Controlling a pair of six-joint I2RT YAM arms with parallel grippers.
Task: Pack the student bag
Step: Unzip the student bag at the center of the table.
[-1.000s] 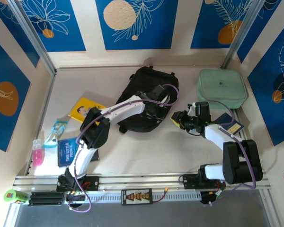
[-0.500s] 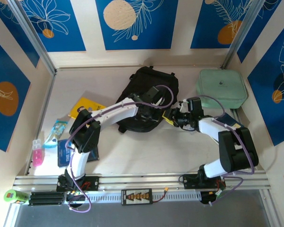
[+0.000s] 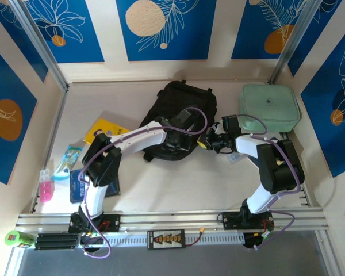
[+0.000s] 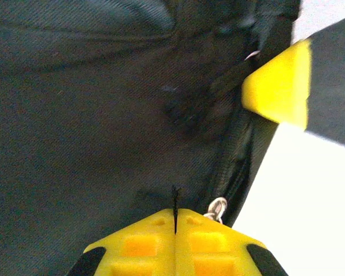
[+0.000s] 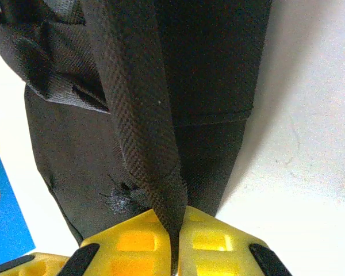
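- Black bag [image 3: 184,109] lying flat at the back middle of the bench [image 3: 161,184], in the same spot as a second ago.
- Right end effector [image 3: 204,142] now up against the bag's right edge; a second ago just short of it, slightly further right.
- From the right wrist: clamped on a black woven strap [image 5: 144,115], which runs down from the bag into the seam between the two yellow fingertips.
- From the left wrist: one yellow finger [image 4: 276,83] of that same end effector in the upper right, touching the bag's edge.
- Left end effector [image 4: 175,221] on the bag's front, fingers pressed together, as a second ago.
- Pinches a thin black thread [image 4: 175,195] that sticks up from the seam, with a small metal ring [image 4: 217,208] just beside it at the bag's zip line.
- Left elbow swung further left than before, now near the blue book [image 3: 80,184].
- Right elbow drawn back and up, forearm stretched toward the bag as before.
- Mint case [image 3: 269,107] at the back right, unmoved, well apart from both end effectors.
- Yellow book [image 3: 103,129], packet [image 3: 69,158] and pink bottle [image 3: 46,187] on the left side, all where they lay before.
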